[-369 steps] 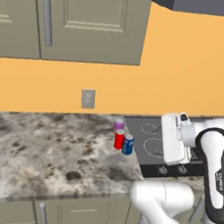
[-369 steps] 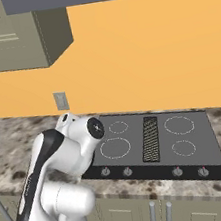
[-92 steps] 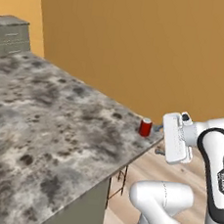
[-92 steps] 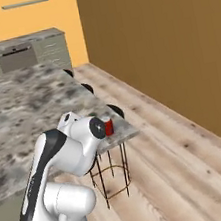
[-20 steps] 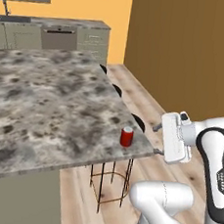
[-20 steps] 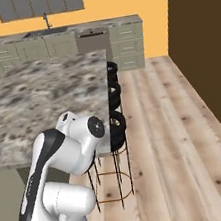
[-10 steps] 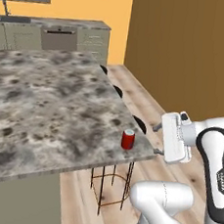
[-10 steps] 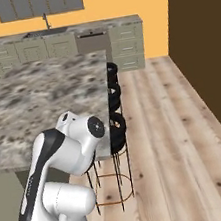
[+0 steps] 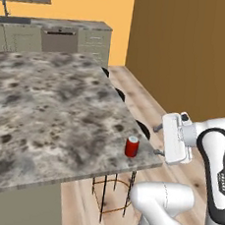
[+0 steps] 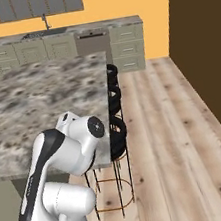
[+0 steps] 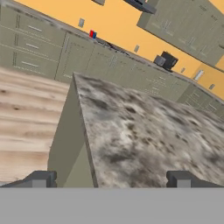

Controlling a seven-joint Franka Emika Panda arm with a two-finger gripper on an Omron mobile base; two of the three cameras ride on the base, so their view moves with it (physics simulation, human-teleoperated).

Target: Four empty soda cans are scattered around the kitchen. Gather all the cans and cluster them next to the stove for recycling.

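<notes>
Showing red soda can [image 9: 132, 147], distant cans [image 11: 92, 34]

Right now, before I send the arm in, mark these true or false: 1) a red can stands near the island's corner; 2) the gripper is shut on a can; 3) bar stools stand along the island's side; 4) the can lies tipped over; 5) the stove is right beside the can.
1) True: the red can stands on the granite island near its near corner.
2) False: the gripper is open and holds nothing.
3) True: black bar stools line the island's side.
4) False: the can stands upright.
5) False: only bare granite surrounds the can.
</notes>
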